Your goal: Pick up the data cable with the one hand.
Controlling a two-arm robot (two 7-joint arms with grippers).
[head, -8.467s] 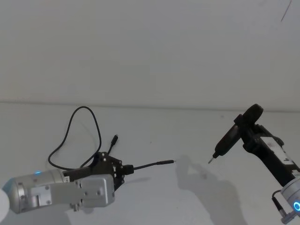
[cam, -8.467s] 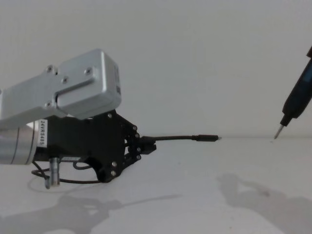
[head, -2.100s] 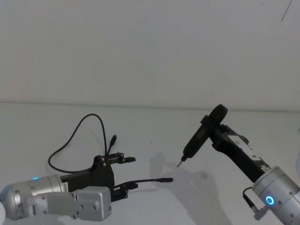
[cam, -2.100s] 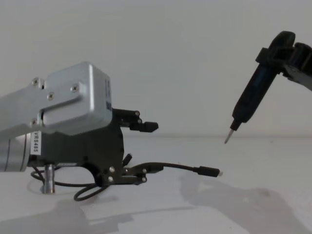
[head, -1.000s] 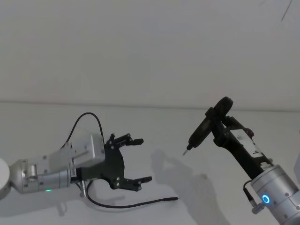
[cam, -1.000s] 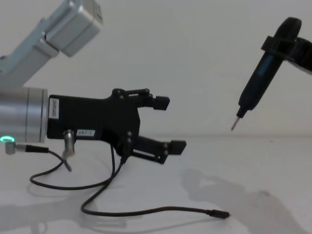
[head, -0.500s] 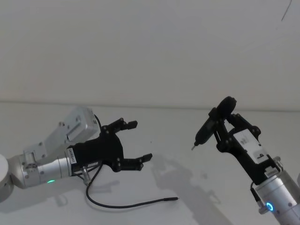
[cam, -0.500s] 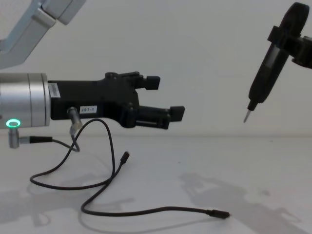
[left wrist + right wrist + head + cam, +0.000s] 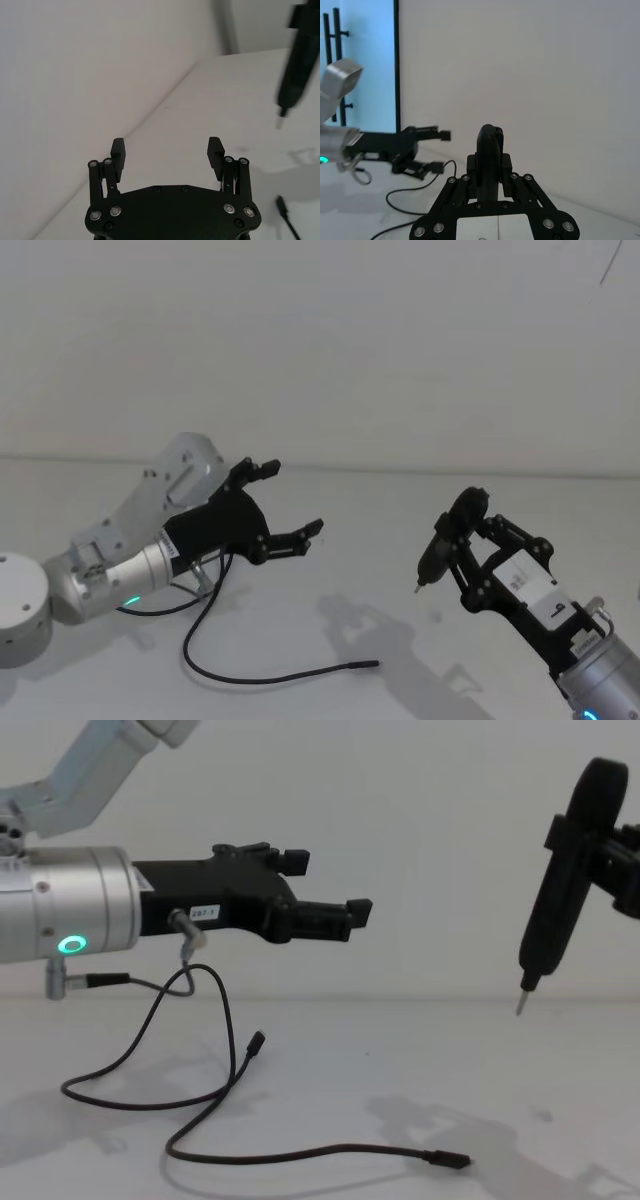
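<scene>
Since the earlier frame our left gripper (image 9: 284,499) rose, jaws wide, empty. Head view: data cable (image 9: 205,640) lies loose on the counter (image 9: 380,530). Chest view: cable below the gripper, apart. Right gripper (image 9: 490,172) jaws clamp the pen-shaped tool (image 9: 556,895). Risk: regrasp slips off the thin cord.

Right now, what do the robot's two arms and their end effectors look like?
The left arm has silver-grey links and a silver cylindrical wrist with a green ring light. Its end effector is black, with two jaws, a small white label, and a short grey wire at the wrist. The right end effector is black linkage with a white label; its wrist is silver with a blue ring light.
</scene>
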